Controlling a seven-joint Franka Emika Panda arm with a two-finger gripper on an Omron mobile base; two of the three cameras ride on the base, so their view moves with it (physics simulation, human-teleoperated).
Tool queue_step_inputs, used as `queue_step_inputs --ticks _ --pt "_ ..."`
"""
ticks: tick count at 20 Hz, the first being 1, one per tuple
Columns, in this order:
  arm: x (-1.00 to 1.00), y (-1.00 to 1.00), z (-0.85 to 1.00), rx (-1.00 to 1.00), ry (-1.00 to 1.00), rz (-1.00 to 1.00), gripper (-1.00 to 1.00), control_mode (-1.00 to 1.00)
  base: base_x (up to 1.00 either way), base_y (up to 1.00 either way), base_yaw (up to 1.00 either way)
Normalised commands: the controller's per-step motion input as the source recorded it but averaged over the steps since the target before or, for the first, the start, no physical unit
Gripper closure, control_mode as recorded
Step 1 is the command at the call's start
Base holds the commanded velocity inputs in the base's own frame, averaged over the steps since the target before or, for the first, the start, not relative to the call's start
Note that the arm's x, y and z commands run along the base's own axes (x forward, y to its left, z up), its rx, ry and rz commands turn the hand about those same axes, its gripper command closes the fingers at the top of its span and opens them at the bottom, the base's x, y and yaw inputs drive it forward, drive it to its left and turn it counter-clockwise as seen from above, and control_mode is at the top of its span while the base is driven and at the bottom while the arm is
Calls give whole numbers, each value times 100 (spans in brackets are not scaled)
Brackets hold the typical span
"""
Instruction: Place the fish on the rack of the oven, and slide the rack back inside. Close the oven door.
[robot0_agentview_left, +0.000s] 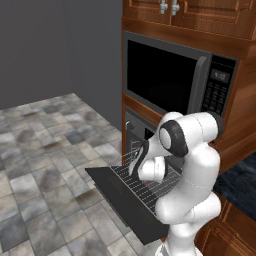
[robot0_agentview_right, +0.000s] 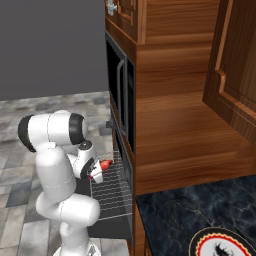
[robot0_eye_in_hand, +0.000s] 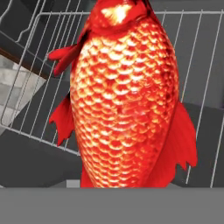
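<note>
The red-orange fish (robot0_eye_in_hand: 124, 96) looms large and close in the hand view, hanging just above the rack (robot0_eye_in_hand: 26, 87) of silvery wires. In the right base view my gripper (robot0_agentview_right: 100, 170) is shut on the fish (robot0_agentview_right: 105, 164), held over the pulled-out rack (robot0_agentview_right: 110, 192). The rack (robot0_agentview_left: 145, 192) lies above the oven door (robot0_agentview_left: 117, 200), which is dropped open flat in front of the grey oven (robot0_agentview_left: 135, 127). My fingertips are hidden behind the fish in the hand view.
A black-windowed microwave (robot0_agentview_left: 165, 75) sits above the oven in a wooden cabinet column (robot0_agentview_right: 170, 125). To the right is a dark marble counter (robot0_agentview_right: 185, 215) with a round dark-rimmed plate (robot0_agentview_right: 225, 245). Tiled floor (robot0_agentview_left: 45, 150) spreads to the left of the open door.
</note>
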Motion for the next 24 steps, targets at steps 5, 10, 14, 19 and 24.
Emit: queue_step_inputs --ticks 5,10,14,19,24 --pt "62 0 -37 0 0 0 100 -100 0 0 0" --pt "67 0 -43 0 0 0 100 -100 0 0 0" --pt "66 0 -48 0 0 0 100 -100 0 0 0" --pt "65 4 -58 0 0 0 100 -100 0 0 0" --pt "63 16 -70 -1 0 0 100 -100 0 0 0"
